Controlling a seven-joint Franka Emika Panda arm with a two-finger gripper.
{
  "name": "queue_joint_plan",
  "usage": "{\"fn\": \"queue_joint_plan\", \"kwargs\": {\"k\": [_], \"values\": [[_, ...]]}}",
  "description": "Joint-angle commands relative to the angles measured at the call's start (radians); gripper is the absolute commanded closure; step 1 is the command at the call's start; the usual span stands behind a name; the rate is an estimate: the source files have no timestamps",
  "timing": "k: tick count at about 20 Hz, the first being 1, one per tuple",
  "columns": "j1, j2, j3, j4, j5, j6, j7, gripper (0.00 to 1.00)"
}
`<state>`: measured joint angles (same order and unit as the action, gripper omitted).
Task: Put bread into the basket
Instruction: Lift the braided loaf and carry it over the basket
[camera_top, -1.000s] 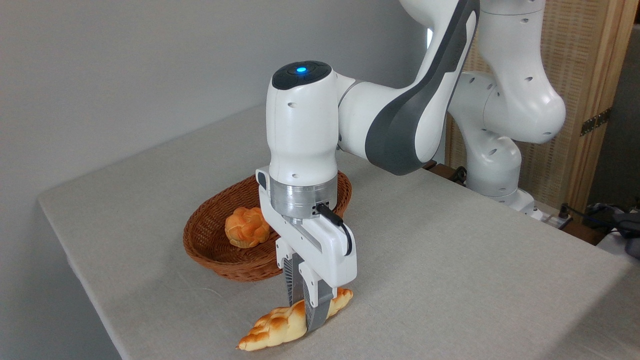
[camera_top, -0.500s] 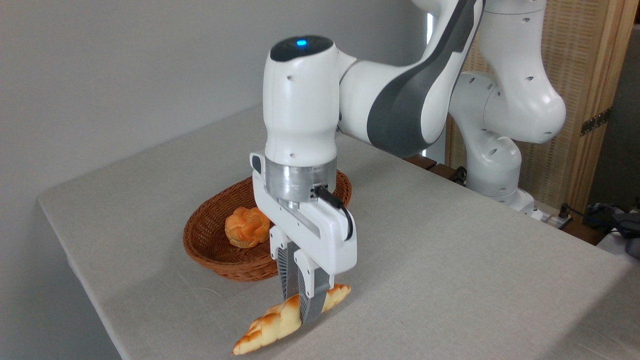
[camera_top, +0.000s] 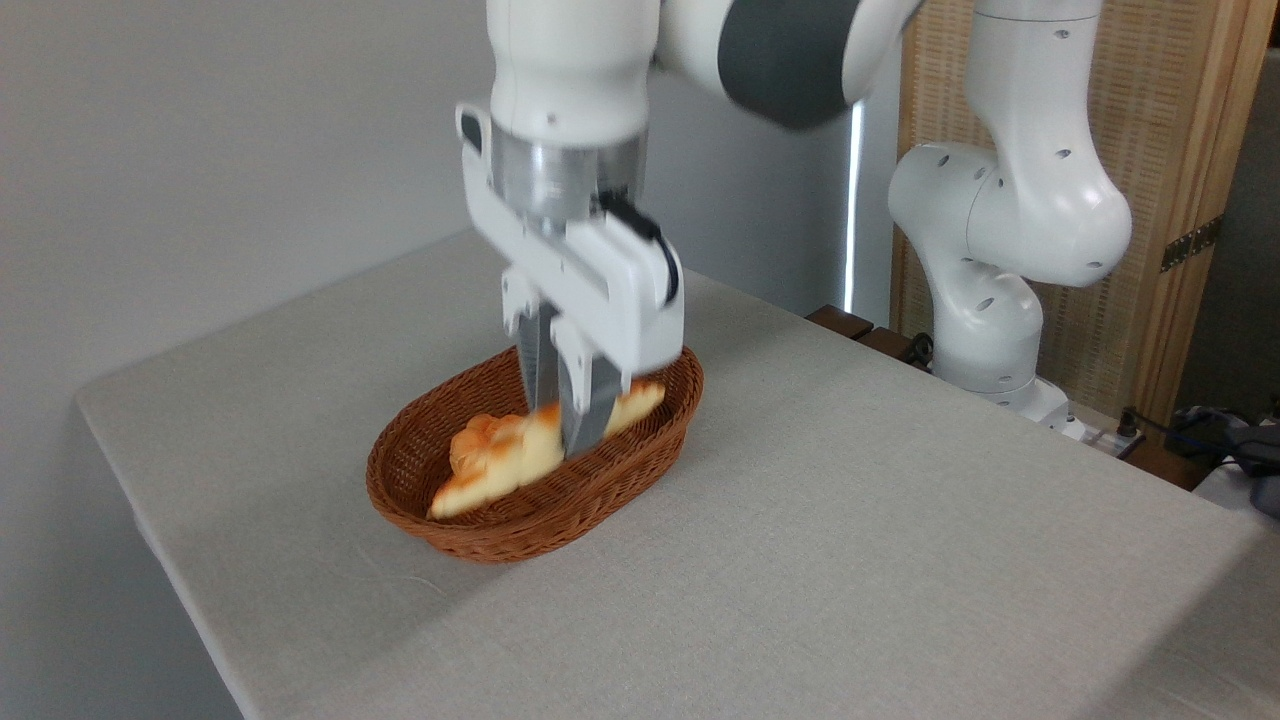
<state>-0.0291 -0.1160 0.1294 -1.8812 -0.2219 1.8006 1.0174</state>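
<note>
A white Franka arm holds its gripper (camera_top: 565, 425) in the air in front of an oval wicker basket (camera_top: 640, 470) on a grey-clothed table (camera_top: 900, 520). The 2 fingers are pinched on a long braided loaf (camera_top: 500, 465), gripping it past its middle, nearer the upper-right end. The loaf's long axis runs roughly along the basket's length, lower-left end drooping toward the near rim, upper-right end showing just beyond the fingers. It appears to be within the basket's outline, but it hangs in the air, not yet over the basket. A small round bun (camera_top: 480, 435) sits just behind it.
</note>
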Motion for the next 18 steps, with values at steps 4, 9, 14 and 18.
{"fn": "queue_joint_plan", "kwargs": {"k": [4,9,14,18], "values": [[-0.040,-0.158,-0.088,-0.125,-0.017,-0.167,0.004,0.67],[-0.127,-0.172,-0.090,-0.199,-0.013,-0.152,0.004,0.67],[-0.130,-0.154,-0.088,-0.210,-0.048,-0.103,-0.051,0.68],[-0.129,-0.131,-0.088,-0.210,-0.069,-0.052,-0.221,0.67]]}}
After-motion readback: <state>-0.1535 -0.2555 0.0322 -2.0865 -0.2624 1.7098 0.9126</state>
